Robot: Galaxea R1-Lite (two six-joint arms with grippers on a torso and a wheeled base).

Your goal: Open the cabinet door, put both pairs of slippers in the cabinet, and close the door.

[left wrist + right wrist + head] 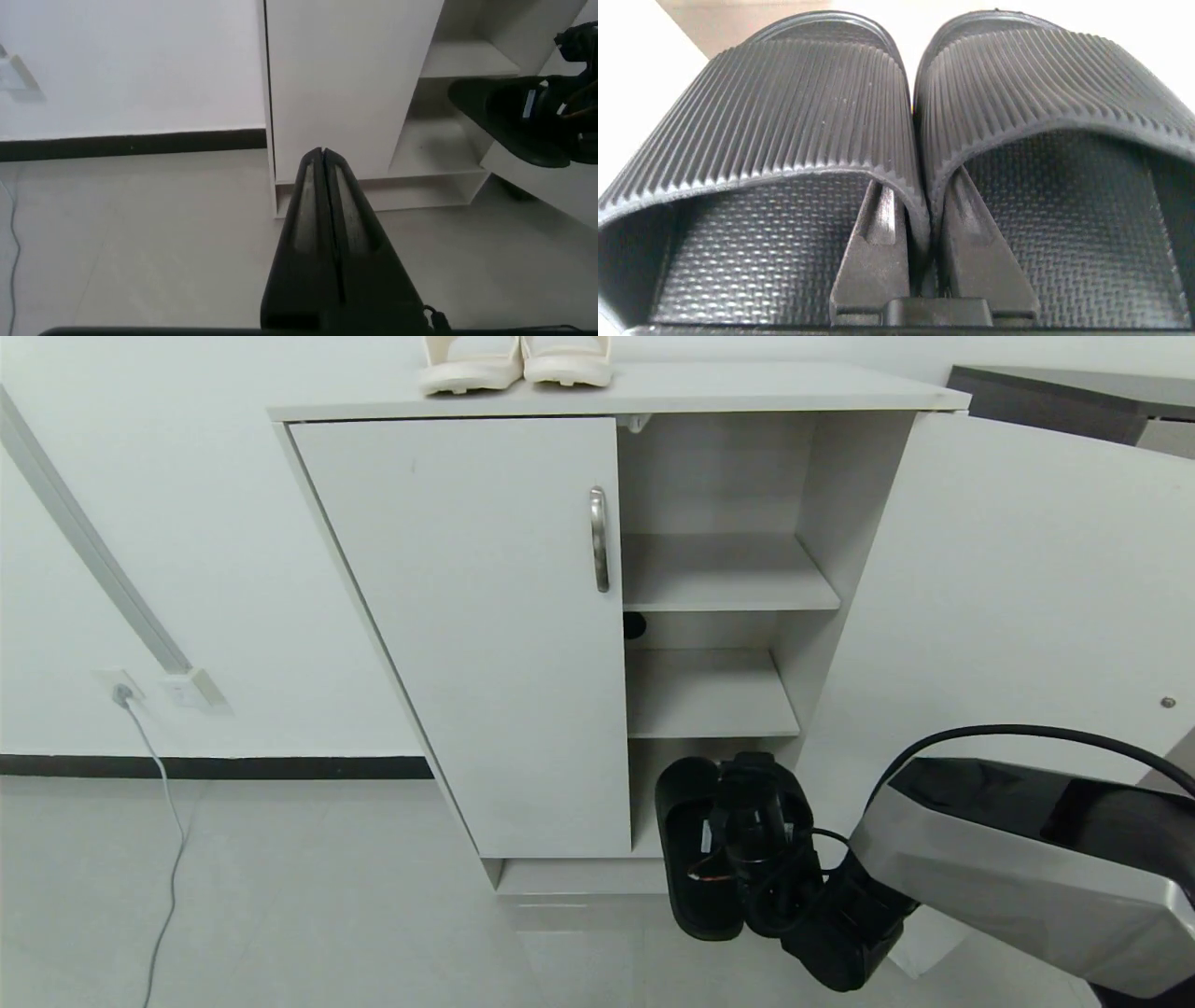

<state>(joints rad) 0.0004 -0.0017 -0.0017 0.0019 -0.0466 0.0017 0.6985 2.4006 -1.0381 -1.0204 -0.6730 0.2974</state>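
I found the cabinet (747, 387) standing against the wall, its left door (467, 635) closed and its right door (1008, 597) swung out to the right. Inside the open half sat two shelves (719, 579), one above the other. One pair of slippers (516, 362) lay side by side on the cabinet top. The second pair (681, 859) hung side by side before the lowest compartment, clamped by the right gripper (918, 215). A wall socket (119, 689) sat left of the cabinet.

No readable text or numbers, none on cabinet (448, 616), none on black slippers (680, 803)
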